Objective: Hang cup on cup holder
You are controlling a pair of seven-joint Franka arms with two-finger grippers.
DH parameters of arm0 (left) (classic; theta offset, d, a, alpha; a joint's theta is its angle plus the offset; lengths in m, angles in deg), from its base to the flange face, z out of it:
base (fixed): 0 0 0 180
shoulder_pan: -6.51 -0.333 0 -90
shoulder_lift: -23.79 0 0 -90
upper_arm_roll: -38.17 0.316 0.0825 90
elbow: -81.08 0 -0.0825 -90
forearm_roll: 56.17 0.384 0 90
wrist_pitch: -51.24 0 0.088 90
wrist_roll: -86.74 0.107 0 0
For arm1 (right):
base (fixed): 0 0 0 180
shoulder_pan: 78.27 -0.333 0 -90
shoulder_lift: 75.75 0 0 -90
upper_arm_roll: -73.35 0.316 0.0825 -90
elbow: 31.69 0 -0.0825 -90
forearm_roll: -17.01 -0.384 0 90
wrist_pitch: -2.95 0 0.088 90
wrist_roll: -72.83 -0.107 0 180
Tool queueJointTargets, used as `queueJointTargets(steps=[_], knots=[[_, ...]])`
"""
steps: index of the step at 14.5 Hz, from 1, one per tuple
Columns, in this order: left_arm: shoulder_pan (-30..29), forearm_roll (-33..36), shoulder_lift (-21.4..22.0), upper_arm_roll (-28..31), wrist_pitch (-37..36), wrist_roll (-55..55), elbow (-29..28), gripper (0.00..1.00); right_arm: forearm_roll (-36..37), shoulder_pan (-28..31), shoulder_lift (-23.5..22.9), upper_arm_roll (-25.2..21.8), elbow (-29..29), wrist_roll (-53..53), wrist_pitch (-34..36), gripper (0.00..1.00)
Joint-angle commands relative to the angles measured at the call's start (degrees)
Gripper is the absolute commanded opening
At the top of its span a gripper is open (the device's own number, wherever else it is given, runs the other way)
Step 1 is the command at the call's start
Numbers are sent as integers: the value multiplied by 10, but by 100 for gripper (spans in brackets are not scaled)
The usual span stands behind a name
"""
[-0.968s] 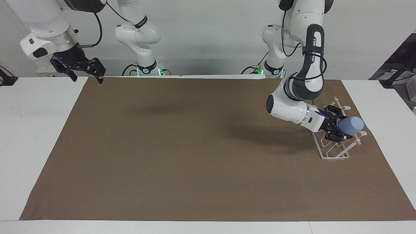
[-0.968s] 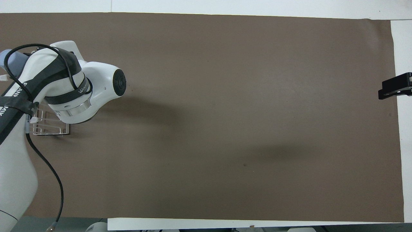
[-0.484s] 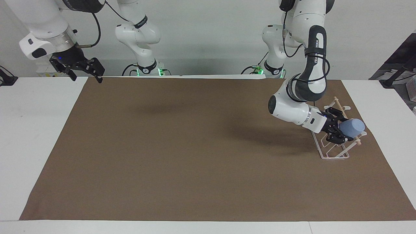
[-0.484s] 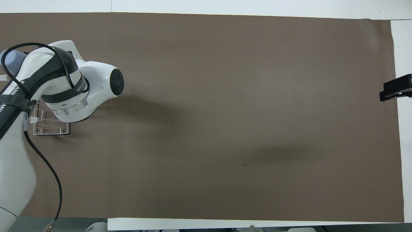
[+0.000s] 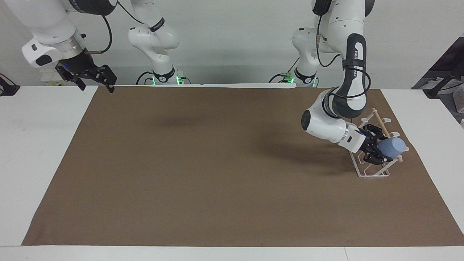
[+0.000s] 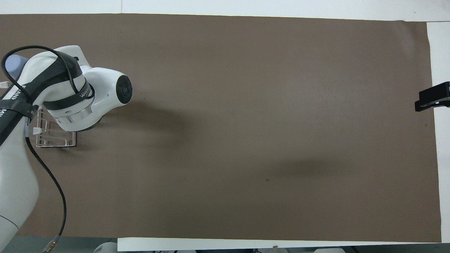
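Since the earlier frames the left hand (image 5: pixel 377 148) has sunk a little lower with the cup (image 5: pixel 391 147) and carried it slightly toward the desk edge farthest from the robots, so the cup now sits lower against the cup holder (image 5: pixel 373 170); the right hand (image 5: pixel 95 80) has barely shifted.

In the facing view, the right hand hangs in the air over the desk (image 5: pixel 32 145) at the robots' edge, by the corner of the brown mat (image 5: pixel 217 163) at the right arm's end, its fingers spread with nothing between them, and that arm waits. The middle of the mat carries only the arms' shadows. At the left arm's end of the desk, the left hand reaches down at a slant and pinches the light-blue cup at its open end. The cup lies tilted on its side, closed base pointing toward the desk's end edge, and it rests among the upper prongs of the white wire holder, just beside the wooden dowel (image 5: pixel 378 117). Whether a prong is inside the cup cannot be told. The holder stands on the mat near its end edge.

In the overhead view the left arm covers most of the holder (image 6: pixel 52 140), and only a sliver of the cup (image 6: pixel 12 65) shows.
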Motion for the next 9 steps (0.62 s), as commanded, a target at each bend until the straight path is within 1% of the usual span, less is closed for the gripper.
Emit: queueJointTargets(steps=[1, 3, 4, 5, 6, 9], knots=[[-15, 4, 4, -6, 25, -9, -13, 51, 5, 7, 7, 4, 10, 0, 4, 100], [-14, 3, 7, -7, 27, -8, -23, 58, 5, 5, 8, 4, 11, -3, 3, 100], [-14, -2, 7, -7, 28, -8, -23, 71, 5, 5, 8, 4, 11, -1, 3, 100], [-11, -9, 7, -7, 26, -7, -23, 89, 4, 5, 8, 4, 11, -1, 4, 100], [-11, -11, 7, -7, 22, -3, -23, 100, 4, 4, 8, 4, 11, -2, 4, 100], [-6, -34, 7, -7, 14, 2, -18, 100, 1, 4, 8, 4, 11, -1, 3, 100]])
